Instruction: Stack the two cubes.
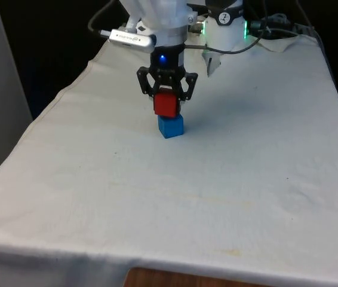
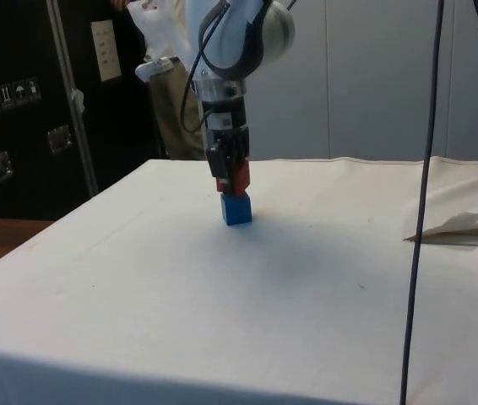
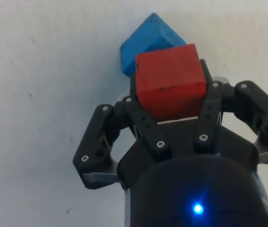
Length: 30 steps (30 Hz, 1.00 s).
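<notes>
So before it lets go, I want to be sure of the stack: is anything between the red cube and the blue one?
Nothing visible. The gripper holds the red cube directly over the blue cube, whose top looks bare.

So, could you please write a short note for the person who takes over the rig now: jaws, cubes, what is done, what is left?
Gripper: jaws shut on the red cube.
Red cube: held right above the blue cube, at or just over its top; contact cannot be told. In the wrist view the two cubes are turned at different angles.
Blue cube: on the white cloth, mid-table.
Done: red cube picked up and brought over the blue one.
Left: settle it on the blue cube, open the jaws, lift away.
</notes>
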Each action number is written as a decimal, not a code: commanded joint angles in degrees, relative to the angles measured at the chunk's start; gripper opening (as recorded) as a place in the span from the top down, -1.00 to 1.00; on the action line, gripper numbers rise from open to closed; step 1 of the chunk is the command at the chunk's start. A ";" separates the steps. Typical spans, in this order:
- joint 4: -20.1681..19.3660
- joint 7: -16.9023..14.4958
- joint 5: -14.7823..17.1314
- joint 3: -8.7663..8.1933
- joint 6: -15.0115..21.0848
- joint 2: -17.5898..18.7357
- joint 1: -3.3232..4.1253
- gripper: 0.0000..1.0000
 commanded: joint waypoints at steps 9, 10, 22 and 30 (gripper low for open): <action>0.80 -2.18 3.61 0.97 -0.69 0.63 -0.69 0.98; 0.92 -2.35 4.01 1.03 -0.69 0.80 -0.69 0.98; 1.66 -4.24 7.16 0.80 -1.32 2.12 -0.40 0.98; 1.89 -3.72 6.42 0.34 -2.52 2.12 -0.06 0.98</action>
